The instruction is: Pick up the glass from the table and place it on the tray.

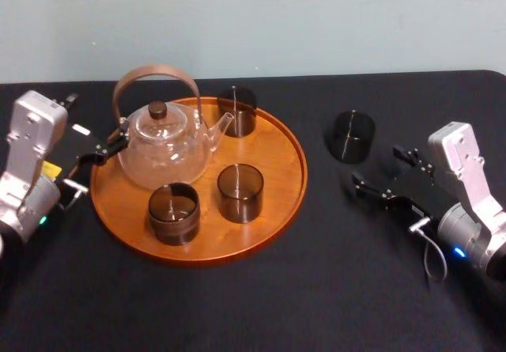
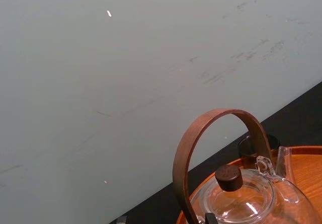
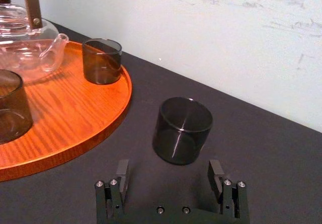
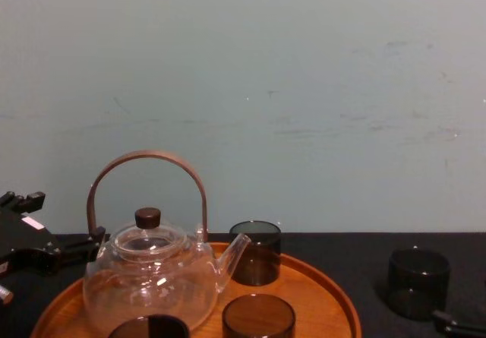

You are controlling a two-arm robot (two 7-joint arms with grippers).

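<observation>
1. At the bottom edge of the right wrist view, the right tool (image 3: 169, 169) has its two fingers (image 3: 122, 169) spread wide apart and holding nothing. It sits low over the black table (image 1: 316, 289).
2. The glass (image 3: 182, 130) stands just beyond that gap, apart from both fingers. It is a dark smoky cylinder on end, with its long axis vertical.
3. In the head view the glass is right of centre, on the table near the tray (image 1: 285, 179) but outside its rim. The right tool reaches toward it from the lower right.
4. The round wooden tray fills the middle left of the head view. It carries a glass teapot (image 1: 166, 142) with a bent wooden handle.
5. Three more dark glasses stand upright on the tray: the back glass (image 1: 237, 111) by the spout, the front right glass (image 1: 240, 193) and the front left glass (image 1: 174, 213).
6. The left tool (image 1: 95, 126) is at the left of the head view by the tray's rim. Its fingers are apart and empty, with one just beside the teapot's handle.
</observation>
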